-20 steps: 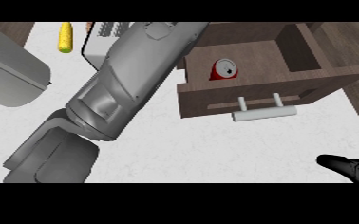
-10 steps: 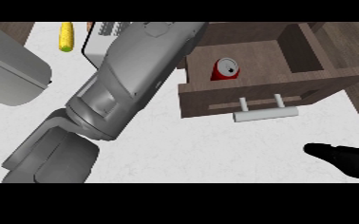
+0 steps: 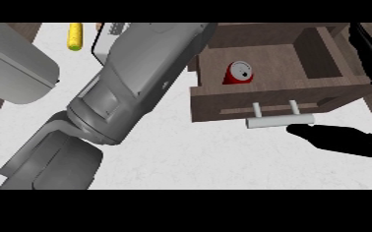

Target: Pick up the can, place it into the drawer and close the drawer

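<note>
Can [image 3: 238,72] lies in open drawer [image 3: 218,103]. Right robot hand [image 3: 334,140] near handle [image 3: 280,121]; wide or narrow, cannot tell. Keep your push square on front, straight in.

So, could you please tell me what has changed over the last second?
The right hand moved in from the lower right edge, up and left, to just below the white handle. Nothing was grasped or released. The can, the open drawer and the left forearm stayed put.
</note>
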{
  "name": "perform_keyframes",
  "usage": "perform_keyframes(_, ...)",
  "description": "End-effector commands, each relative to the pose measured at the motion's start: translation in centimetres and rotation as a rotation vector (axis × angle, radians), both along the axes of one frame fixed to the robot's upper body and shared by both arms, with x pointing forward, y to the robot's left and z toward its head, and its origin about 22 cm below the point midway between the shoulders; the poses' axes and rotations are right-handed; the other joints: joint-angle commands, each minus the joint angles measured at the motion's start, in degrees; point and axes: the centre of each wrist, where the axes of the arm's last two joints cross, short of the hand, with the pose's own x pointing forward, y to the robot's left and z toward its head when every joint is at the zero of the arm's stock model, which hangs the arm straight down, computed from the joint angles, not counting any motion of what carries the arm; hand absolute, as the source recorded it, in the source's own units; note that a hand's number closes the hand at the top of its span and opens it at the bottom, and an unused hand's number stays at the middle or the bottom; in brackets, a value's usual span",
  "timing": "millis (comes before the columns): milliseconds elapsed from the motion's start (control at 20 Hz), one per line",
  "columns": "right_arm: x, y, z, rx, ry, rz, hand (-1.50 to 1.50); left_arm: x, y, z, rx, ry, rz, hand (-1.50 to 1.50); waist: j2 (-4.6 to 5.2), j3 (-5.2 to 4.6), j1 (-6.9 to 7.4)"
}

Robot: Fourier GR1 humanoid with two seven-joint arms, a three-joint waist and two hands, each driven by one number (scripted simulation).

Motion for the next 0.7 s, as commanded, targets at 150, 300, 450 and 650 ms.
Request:
perform_keyframes(150, 4.4, 1.6, -4.0, -0.215, 0.042, -0.059, -1.50, 0.0, -0.2, 0.4, 0.030, -0.012, -0.012, -1.50, -0.66, -0.03, 3.25)
perform_keyframes(300, 5.6, 4.7, -4.7, -0.308, 0.018, -0.039, -1.50, 0.1, 0.0, 0.1, 0.031, -0.009, -0.012, -1.50, -0.87, -0.08, 3.79)
perform_keyframes(450, 8.2, 4.1, -6.1, -0.373, 0.042, -0.079, -1.50, 0.2, 0.2, -0.3, 0.022, -0.010, -0.008, -1.50, -0.82, -0.06, 3.95)
perform_keyframes(650, 10.8, 4.0, -8.2, -0.430, 0.036, -0.101, -1.50, 1.2, 2.7, -0.9, 0.003, 0.002, -0.019, -1.50, -0.86, -0.07, 5.20)
